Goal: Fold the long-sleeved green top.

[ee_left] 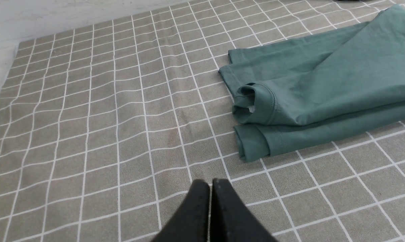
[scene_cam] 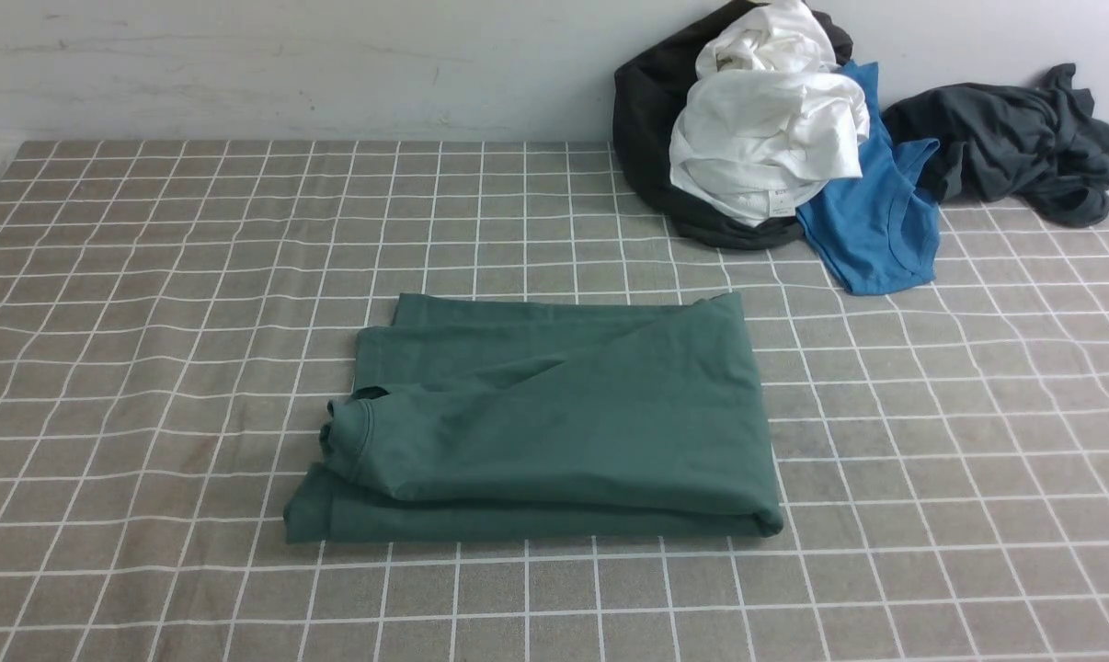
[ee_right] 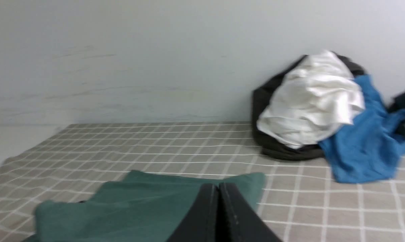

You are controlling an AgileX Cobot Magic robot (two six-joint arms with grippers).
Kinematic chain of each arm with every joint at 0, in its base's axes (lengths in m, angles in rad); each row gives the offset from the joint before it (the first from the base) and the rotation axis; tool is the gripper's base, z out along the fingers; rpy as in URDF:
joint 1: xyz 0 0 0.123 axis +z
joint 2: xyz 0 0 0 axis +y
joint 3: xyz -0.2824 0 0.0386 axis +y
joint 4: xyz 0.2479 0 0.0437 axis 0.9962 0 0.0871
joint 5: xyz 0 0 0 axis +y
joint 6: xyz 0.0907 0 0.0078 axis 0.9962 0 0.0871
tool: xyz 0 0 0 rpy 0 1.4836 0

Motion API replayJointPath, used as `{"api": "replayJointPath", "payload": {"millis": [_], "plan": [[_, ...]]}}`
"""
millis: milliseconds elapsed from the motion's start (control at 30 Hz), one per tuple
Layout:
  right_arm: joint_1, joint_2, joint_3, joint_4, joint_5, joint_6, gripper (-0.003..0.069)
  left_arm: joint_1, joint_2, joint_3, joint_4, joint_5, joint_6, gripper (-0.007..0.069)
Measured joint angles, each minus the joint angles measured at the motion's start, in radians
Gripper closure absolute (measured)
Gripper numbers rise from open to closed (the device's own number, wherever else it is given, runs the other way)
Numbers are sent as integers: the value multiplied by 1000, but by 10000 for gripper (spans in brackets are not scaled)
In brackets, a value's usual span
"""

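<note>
Green top [scene_cam: 554, 423] lies folded flat w/ neck at robot's left; left gripper [ee_left: 210, 185] & right gripper [ee_right: 218, 188] pinched closed, empty, clear of cloth, prob. since fold looks done.

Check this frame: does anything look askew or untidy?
The green top is folded, but its left end is uneven: the collar bunches out and layers stagger. Loose clothes sit heaped by the wall at the far right. Nothing looks damaged.

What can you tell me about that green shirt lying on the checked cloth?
The green long-sleeved top is dark green, soft knit by its look, folded into a flat, roughly rectangular bundle of several layers. Its ribbed collar and stacked hems face the robot's left. It lies mid-table on the checked cloth, touched by neither gripper, apart from the clothes pile.
</note>
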State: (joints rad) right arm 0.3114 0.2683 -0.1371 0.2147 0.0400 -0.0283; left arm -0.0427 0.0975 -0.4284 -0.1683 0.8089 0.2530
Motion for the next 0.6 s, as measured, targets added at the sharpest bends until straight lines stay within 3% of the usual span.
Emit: {"api": "replayJointPath", "payload": {"millis": [200, 300, 433, 600], "plan": [[-271, -208, 158, -150, 67, 157, 673, 0, 0, 0, 0, 0, 0, 631], [-345, -271, 164, -198, 171, 227, 673, 0, 0, 0, -1, 0, 0, 631], [-366, -278, 164, -240, 301, 236, 673, 0, 0, 0, -1, 0, 0, 631], [-366, -278, 163, -252, 310, 188, 673, 0, 0, 0, -1, 0, 0, 631]]}}
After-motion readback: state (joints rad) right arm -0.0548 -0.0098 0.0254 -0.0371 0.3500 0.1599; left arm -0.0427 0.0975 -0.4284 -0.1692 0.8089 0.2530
